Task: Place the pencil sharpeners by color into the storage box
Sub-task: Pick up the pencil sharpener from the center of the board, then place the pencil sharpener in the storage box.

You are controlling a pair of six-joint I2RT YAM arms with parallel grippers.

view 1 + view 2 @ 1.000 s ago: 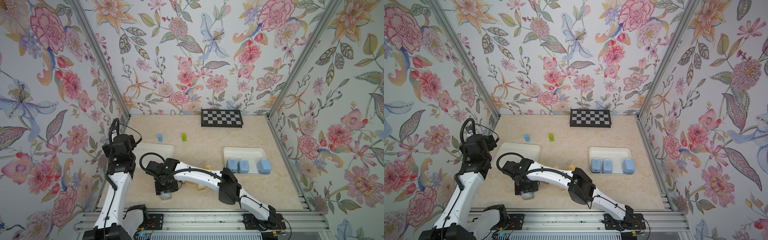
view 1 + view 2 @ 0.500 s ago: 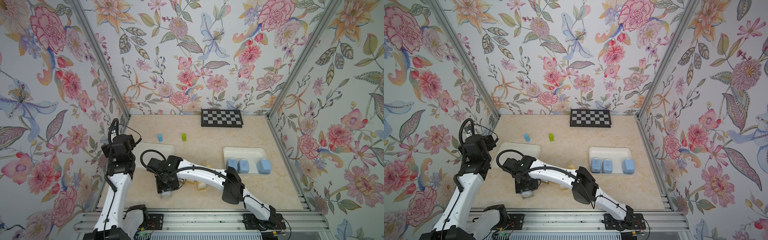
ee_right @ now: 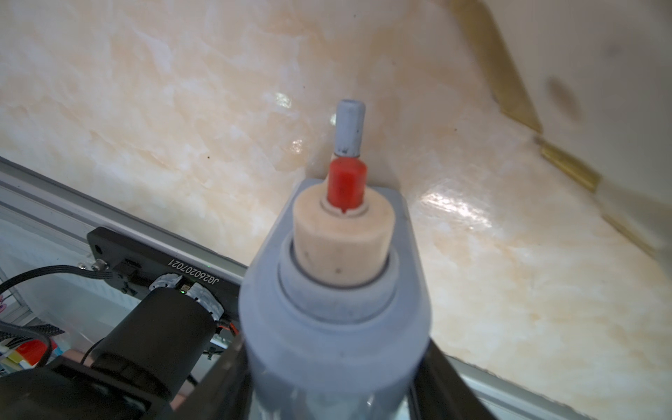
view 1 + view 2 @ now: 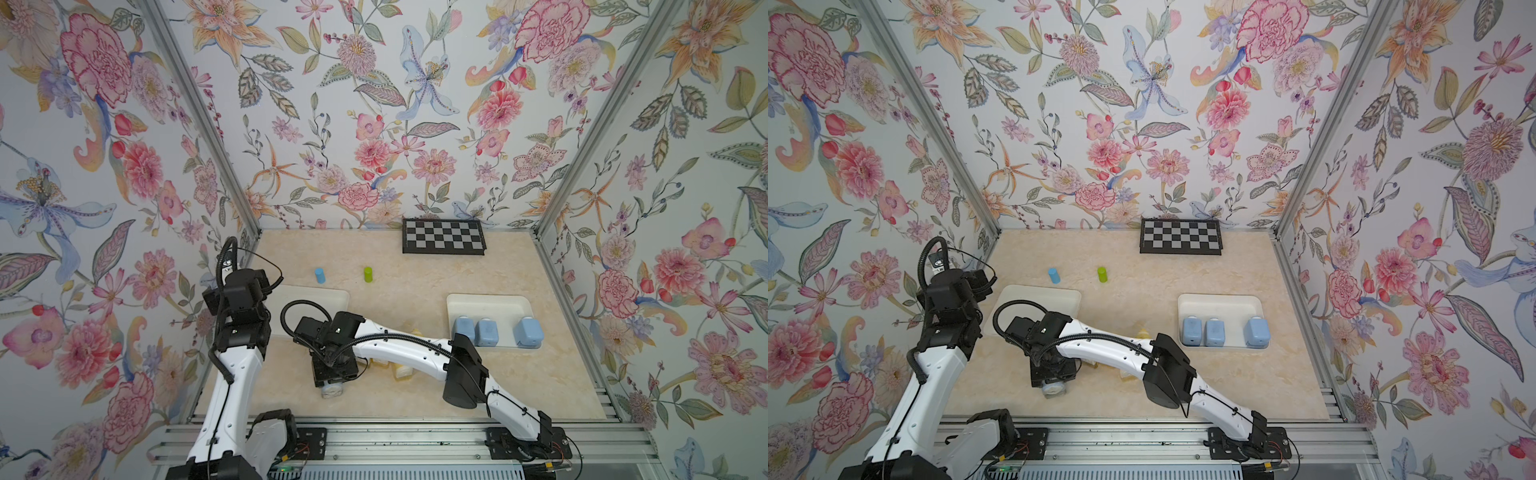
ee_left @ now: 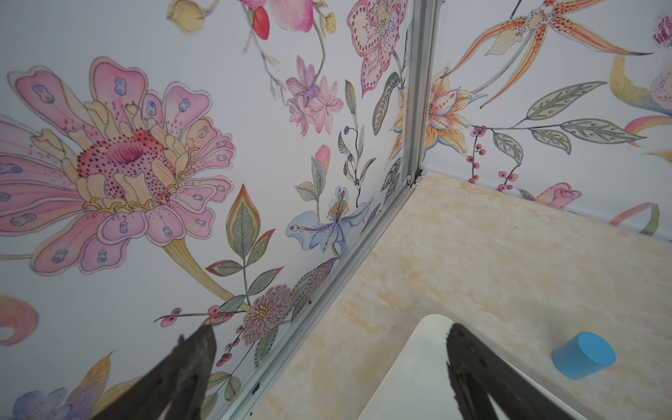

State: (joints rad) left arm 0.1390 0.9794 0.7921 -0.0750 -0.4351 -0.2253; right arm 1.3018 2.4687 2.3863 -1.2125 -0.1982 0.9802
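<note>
My right gripper points down near the table's front, shut on a light blue pencil sharpener. The right wrist view shows that sharpener with its cream cap between the black fingers. Three more light blue sharpeners stand in the right white storage tray. Yellow sharpeners lie on the table, partly hidden under the right arm. The left white tray holds nothing I can see. My left gripper hangs open over that tray's far left corner.
A small blue cylinder and a small green cylinder stand behind the left tray. A checkerboard lies against the back wall. Flowered walls close in three sides, and a metal rail runs along the front.
The right gripper's jaws have narrowed onto the light blue sharpener, and the right arm's elbow has shifted slightly right. The left arm has not moved.
</note>
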